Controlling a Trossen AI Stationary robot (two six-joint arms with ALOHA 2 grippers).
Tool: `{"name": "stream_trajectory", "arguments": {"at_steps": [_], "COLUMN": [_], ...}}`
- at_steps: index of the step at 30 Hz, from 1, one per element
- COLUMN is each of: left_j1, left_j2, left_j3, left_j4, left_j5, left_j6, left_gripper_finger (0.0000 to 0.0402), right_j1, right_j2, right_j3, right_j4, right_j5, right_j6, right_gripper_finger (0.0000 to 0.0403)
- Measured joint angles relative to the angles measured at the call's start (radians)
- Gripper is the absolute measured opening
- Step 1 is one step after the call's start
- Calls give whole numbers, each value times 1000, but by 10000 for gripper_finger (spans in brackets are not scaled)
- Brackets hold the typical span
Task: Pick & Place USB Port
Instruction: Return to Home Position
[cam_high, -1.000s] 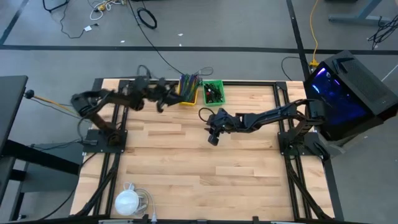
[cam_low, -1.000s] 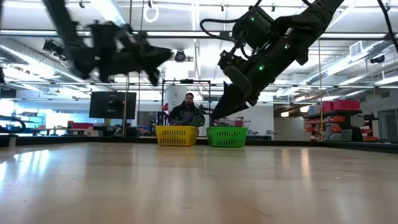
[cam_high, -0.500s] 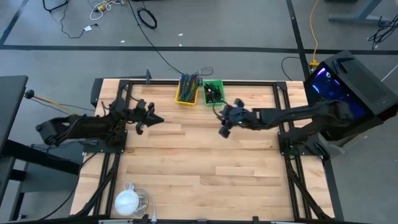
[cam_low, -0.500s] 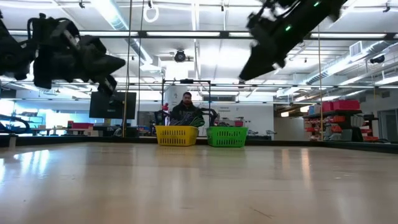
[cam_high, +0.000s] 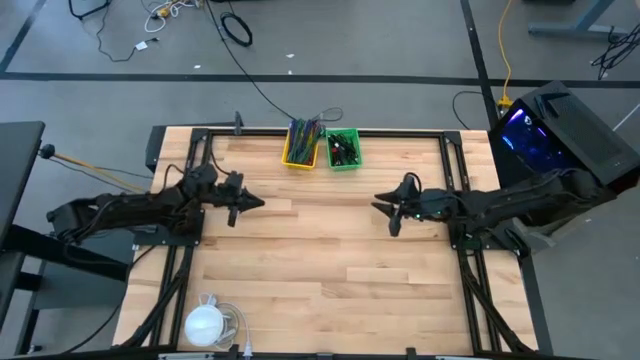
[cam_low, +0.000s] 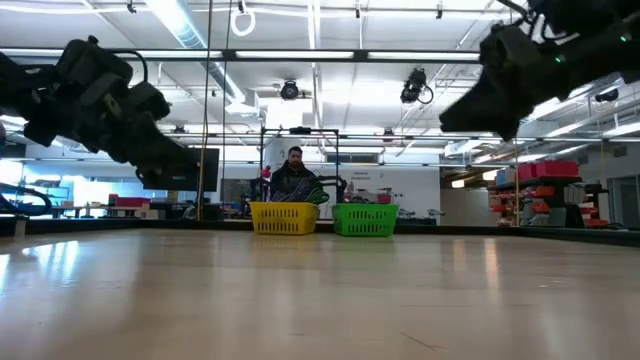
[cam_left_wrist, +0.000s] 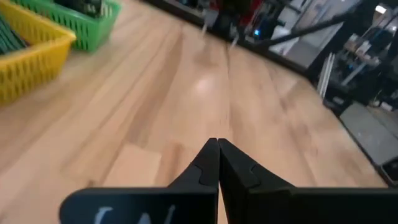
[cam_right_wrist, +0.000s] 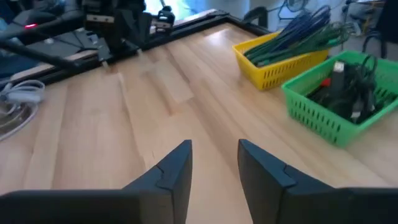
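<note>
A green basket (cam_high: 343, 150) (cam_right_wrist: 341, 102) of dark cables and USB parts stands at the table's far edge, beside a yellow basket (cam_high: 302, 145) (cam_left_wrist: 25, 59) of blue and green cables. My left gripper (cam_high: 256, 203) (cam_left_wrist: 217, 152) is shut and empty, above the table left of centre and nearer than the baskets. My right gripper (cam_high: 385, 216) (cam_right_wrist: 214, 158) is open and empty, above the table right of centre. In the low view both hang well above the tabletop.
A white round object with a cable (cam_high: 205, 322) lies at the table's near left corner. A lit computer case (cam_high: 560, 140) stands off the right edge. A person (cam_low: 295, 172) shows behind the baskets in the low view. Bare wood (cam_high: 320, 260) spans the table's middle.
My left gripper has drawn back from the yellow basket toward the table's left and near side. My right gripper has swung from the table's middle toward the right edge, rising on the way. The baskets have stayed put.
</note>
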Motion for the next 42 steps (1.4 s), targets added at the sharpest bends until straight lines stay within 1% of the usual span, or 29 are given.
{"name": "stream_trajectory", "arguments": {"at_steps": [4,6,8,11,14,16,18,20,22,23,26,30,32,42], "left_j1": [-42,-63,-89,-132,-181,-221,-262,-299,-331,-348,-386,-406,-407,-407], "left_j2": [-60,-96,-136,-191,-234,-257,-279,-297,-298,-295,-290,-290,-290,-290], "left_j3": [0,0,0,0,0,0,0,0,2,3,3,4,4,5], "left_j4": [-37,-92,-148,-255,-307,-312,-367,-473,-510,-505,-486,-479,-476,-475], "left_j5": [-35,-64,-117,-204,-260,-296,-379,-496,-557,-557,-509,-429,-405,-397], "left_j6": [-31,-40,-43,-28,-25,-21,-18,-17,-15,-5,23,23,22,23], "left_gripper_finger": [2,1,1,1,1,1,1,1,2,4,15,28,32,30], "right_j1": [3,3,3,5,9,9,9,9,9,9,9,9,9,9], "right_j2": [-59,-98,-135,-172,-196,-206,-210,-209,-208,-209,-208,-208,-208,-208], "right_j3": [-89,-128,-169,-222,-268,-293,-321,-352,-350,-350,-349,-349,-349,-349], "right_j4": [58,109,141,210,259,276,301,322,297,294,274,278,279,283], "right_j5": [-20,-32,-63,-77,-78,-79,-78,-78,-79,-78,-78,-77,-77,-77], "right_j6": [23,27,27,22,6,5,18,20,20,21,22,19,19,19], "right_gripper_finger": [131,131,131,131,131,131,131,131,131,131,131,131,131,131]}}
